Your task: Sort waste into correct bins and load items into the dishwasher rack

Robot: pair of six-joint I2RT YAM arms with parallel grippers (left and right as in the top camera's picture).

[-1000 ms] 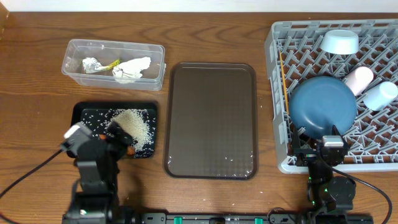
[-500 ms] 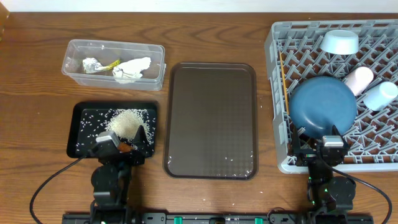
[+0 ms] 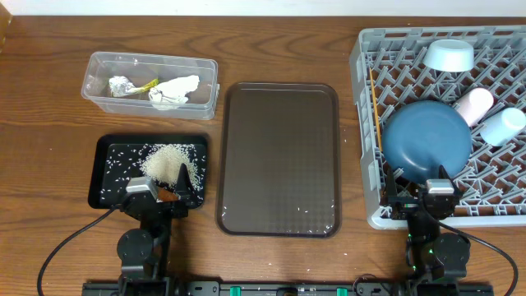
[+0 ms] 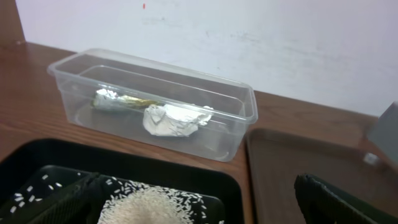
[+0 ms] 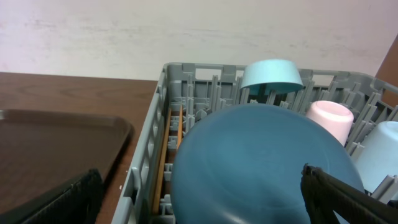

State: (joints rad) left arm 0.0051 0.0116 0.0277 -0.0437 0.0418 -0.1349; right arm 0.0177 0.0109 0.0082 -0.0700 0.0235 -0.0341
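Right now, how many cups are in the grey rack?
2. The white cup lies right of the blue plate; the light-blue cup beside it, near the rack edge. The plate might hide more.

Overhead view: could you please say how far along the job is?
Done: plate, bowl, white cup, blue cup and chopsticks in the rack; foil, wrapper and tissue in the clear tub; rice and carrot in the black tray. In hand: nothing, left gripper and right gripper jaws open. Remaining: a few grains on the brown tray.
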